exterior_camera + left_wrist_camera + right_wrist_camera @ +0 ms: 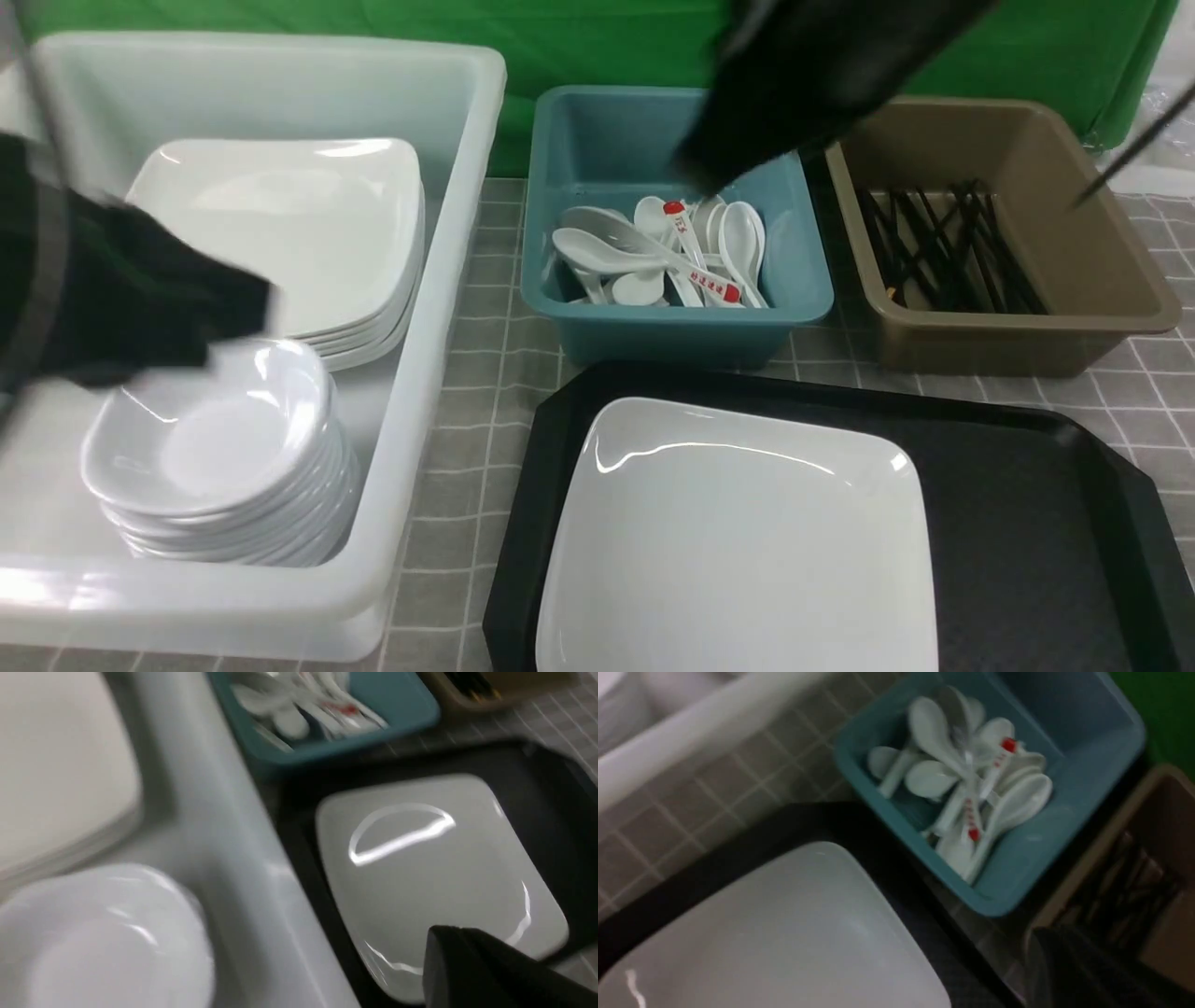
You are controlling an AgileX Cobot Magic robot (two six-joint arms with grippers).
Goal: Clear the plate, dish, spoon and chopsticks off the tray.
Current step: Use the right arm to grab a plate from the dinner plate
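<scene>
Low in the centre of the front view, the white square plate [738,541] lies flat on the left part of the black tray [1036,523], and the frame's bottom cuts off its near edge. To the left of the tray and behind it, 3 bins stand on the grey-checked table [485,392]: a large white bin [457,233] at left, a teal bin [672,331] in the middle and a brown bin [1018,350] at right. The white bin holds a stack of square plates [289,224] at its back and a stack of small deep dishes [215,448] nearer the front. White spoons [607,252], some with red-tipped handles [700,271], lie heaped in the teal bin. Black chopsticks [952,243] lie crossed in the brown one. The left claw [224,313] is a dark blur at the frame's left edge, above the dish stack, and its fingers are together. The right claw [719,159] is a blur at top centre, over the teal bin's back, and its fingers are nearly together.
</scene>
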